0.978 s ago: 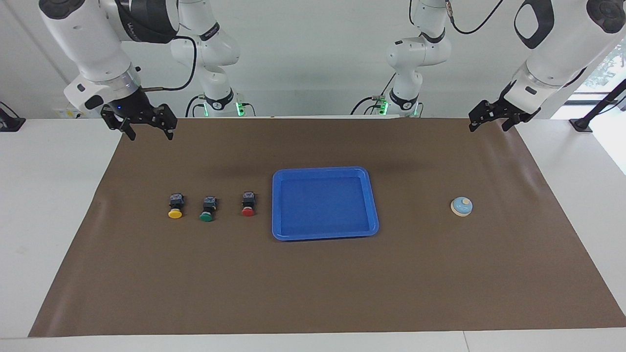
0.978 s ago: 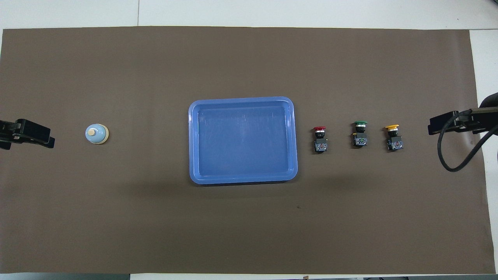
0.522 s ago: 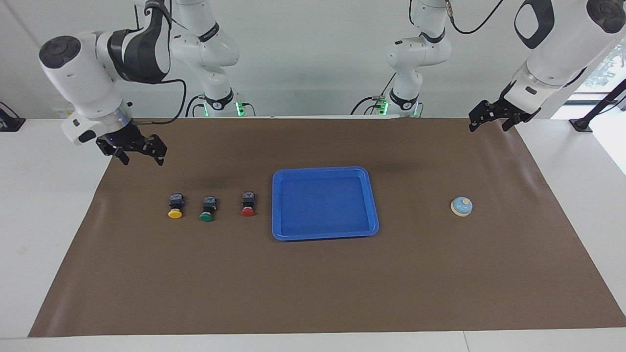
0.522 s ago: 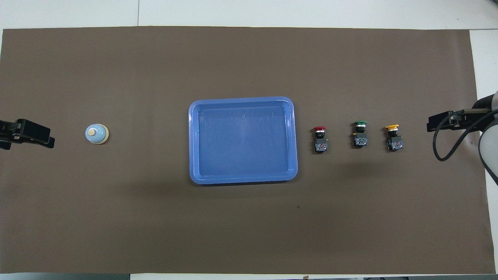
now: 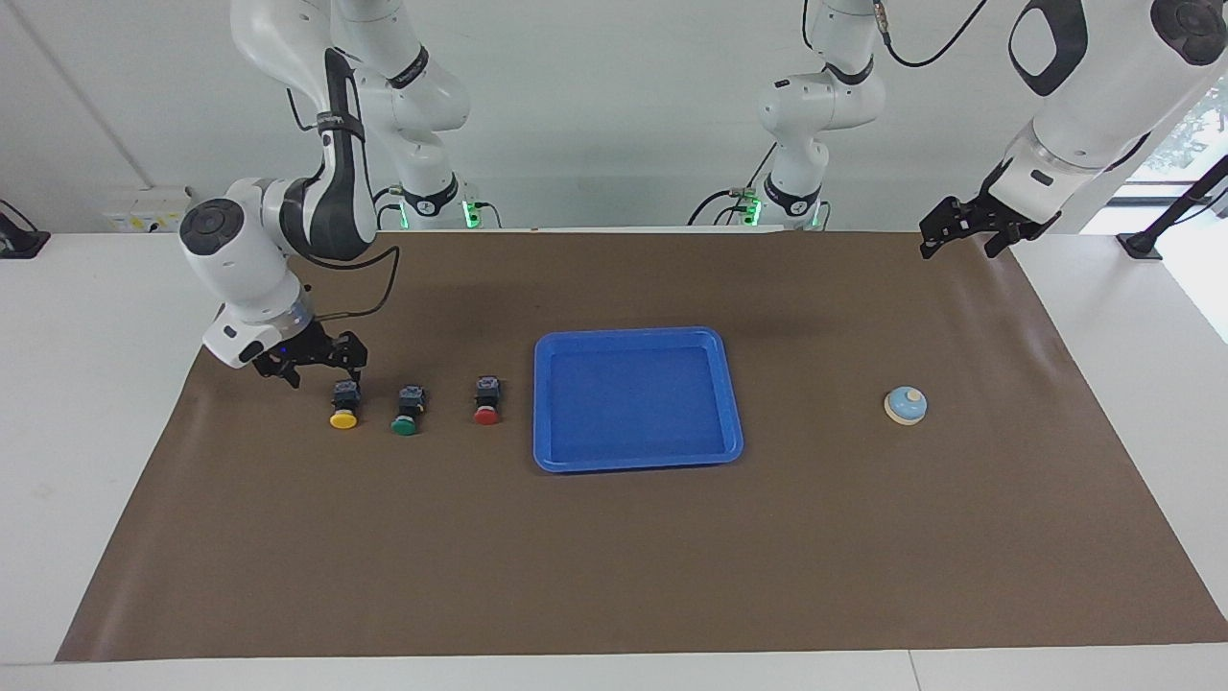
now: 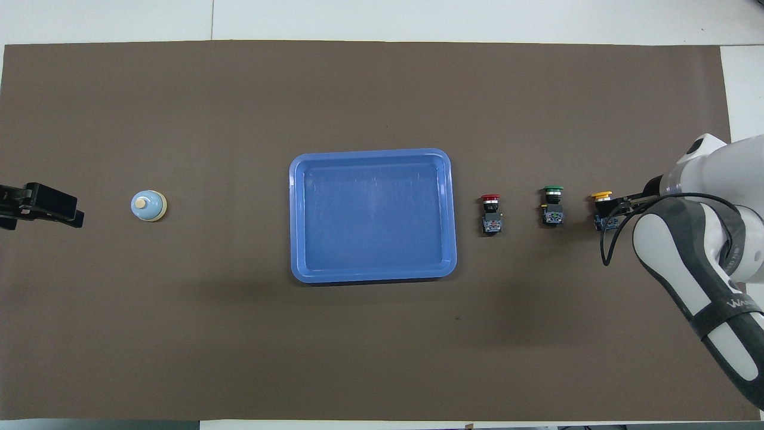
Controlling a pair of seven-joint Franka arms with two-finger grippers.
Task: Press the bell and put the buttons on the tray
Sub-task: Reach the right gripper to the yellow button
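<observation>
Jaws of your right gripper [image 5: 315, 369] stand apart, low, it seems just beside the yellow button [image 5: 344, 403], whose cap points away from the robots. Your left gripper [image 5: 969, 230] waits open, nearer the bell [image 5: 905, 405].

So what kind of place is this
Most likely a robotics lab: two white arms mounted at a white table covered with a brown mat, and only test props laid out, namely a tray, buttons and a bell.
</observation>
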